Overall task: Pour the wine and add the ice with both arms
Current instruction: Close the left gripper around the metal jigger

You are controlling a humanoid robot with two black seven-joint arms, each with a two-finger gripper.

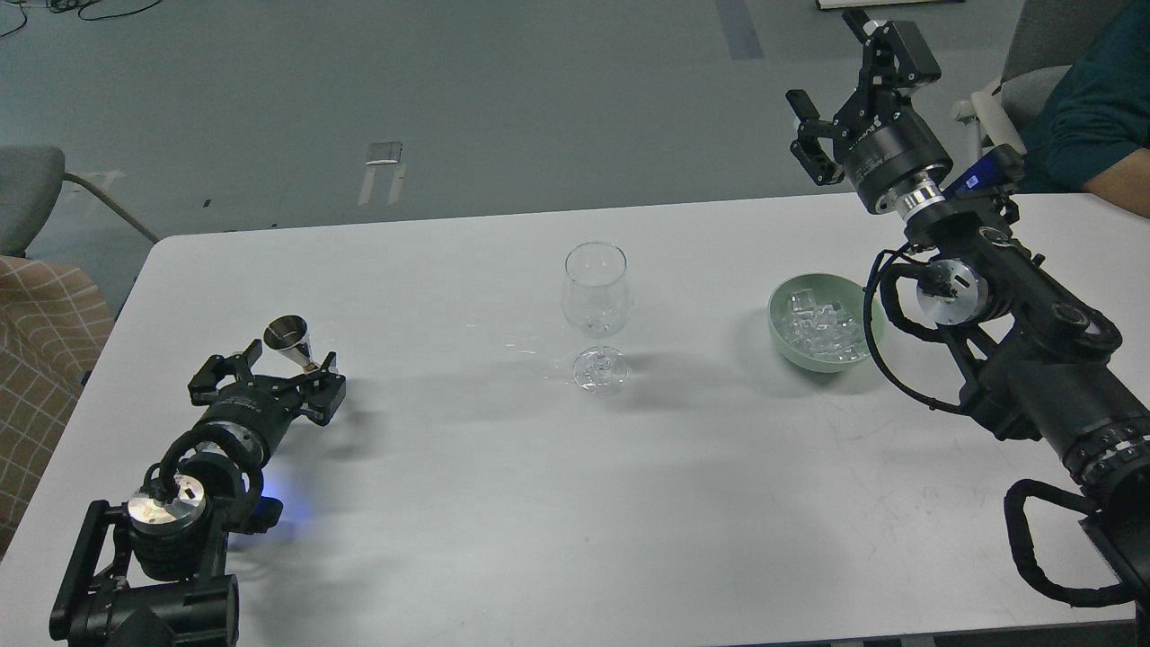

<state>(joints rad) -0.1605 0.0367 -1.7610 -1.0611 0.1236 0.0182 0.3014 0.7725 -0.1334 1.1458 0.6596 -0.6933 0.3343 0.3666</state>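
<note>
Two black arms reach onto the white surface (431,503), one from each lower corner, and both are cut off by the frame edge before their shoulders show. The left gripper (274,373) lies low, just above the surface, at a small metal measuring cup (289,340); its jaws seem to sit on either side of the cup's narrow lower part, but the dark fingers blend together and I cannot tell whether they press on it or merely flank it. Any wine inside the cup is hidden by its dark mouth. The right gripper (840,99) is raised well above the far edge of the surface, its jaws spread wide with nothing between them.

Near the middle stands an upright stemmed glass (595,301); its bowl looks clear, and liquid in it, if any, is too faint to make out. To its right, well apart, sits a pale green bowl (791,346) holding the ice (819,325), a heap of glassy cubes. The bowl's right rim is covered by the right arm's looped cable (885,359). A person's sleeve (1092,117) shows at the upper right edge, mostly out of view.
</note>
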